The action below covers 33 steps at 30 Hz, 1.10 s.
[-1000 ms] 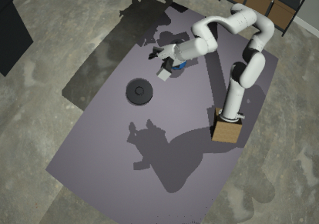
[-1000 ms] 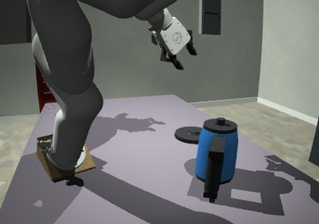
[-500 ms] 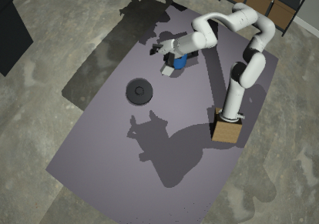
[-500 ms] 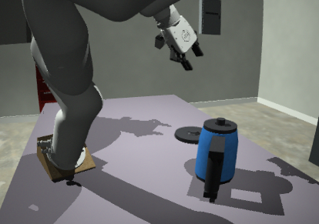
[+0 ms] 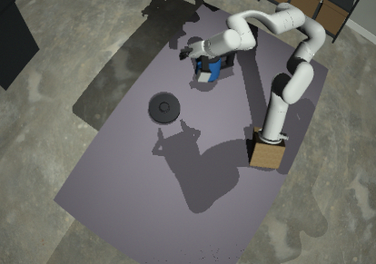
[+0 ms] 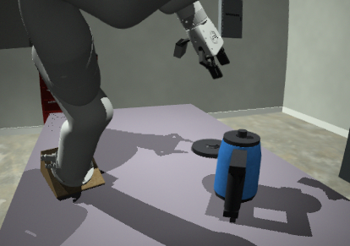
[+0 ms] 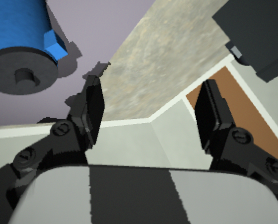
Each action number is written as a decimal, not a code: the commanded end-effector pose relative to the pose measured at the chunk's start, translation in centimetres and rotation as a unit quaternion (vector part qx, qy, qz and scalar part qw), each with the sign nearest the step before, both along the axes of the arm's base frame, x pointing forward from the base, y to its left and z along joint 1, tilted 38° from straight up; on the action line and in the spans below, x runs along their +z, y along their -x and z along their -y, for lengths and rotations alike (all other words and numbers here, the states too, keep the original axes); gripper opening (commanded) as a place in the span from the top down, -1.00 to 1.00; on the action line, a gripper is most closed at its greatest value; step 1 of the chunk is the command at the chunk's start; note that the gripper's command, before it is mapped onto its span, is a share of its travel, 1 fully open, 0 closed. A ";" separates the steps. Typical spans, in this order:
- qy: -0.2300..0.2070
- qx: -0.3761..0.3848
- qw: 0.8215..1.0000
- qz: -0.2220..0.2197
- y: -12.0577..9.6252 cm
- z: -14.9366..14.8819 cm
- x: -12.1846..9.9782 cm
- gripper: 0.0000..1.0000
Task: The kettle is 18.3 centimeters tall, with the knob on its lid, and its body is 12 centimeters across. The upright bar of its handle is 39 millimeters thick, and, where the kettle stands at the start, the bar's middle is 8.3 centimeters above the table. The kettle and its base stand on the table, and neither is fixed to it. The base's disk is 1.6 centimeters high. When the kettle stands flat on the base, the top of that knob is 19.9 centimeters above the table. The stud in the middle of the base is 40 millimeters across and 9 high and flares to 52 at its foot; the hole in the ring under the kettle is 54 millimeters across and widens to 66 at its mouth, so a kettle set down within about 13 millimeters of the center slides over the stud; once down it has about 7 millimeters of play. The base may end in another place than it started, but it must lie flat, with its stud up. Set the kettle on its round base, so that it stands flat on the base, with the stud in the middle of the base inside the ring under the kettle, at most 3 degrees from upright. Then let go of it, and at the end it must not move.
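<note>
High over the table (image 6: 169,219), the end effector (image 6: 216,65) hangs with its fingers spread wide and nothing between them. Below it, the blue kettle (image 6: 238,168) stands upright on the table, its black handle (image 6: 233,185) facing the exterior view and its lid knob (image 7: 24,77) visible in the wrist view. Its round black base (image 5: 164,107) lies flat, stud up, well apart from the kettle.
</note>
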<state>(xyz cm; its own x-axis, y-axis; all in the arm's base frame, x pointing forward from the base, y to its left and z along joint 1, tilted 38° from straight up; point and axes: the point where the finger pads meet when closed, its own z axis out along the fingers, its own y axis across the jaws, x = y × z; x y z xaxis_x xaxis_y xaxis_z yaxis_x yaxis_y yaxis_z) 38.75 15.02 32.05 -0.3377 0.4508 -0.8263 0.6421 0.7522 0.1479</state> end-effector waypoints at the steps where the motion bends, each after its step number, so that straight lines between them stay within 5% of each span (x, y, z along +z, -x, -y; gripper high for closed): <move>1: 0.034 0.014 0.999 -0.029 0.0 1.0 0.9 -0.63; 15: 0.122 0.050 0.985 -0.113 0.2 4.0 2.8 -0.63; 33: 0.217 0.110 0.940 -0.239 1.2 8.0 5.0 -0.63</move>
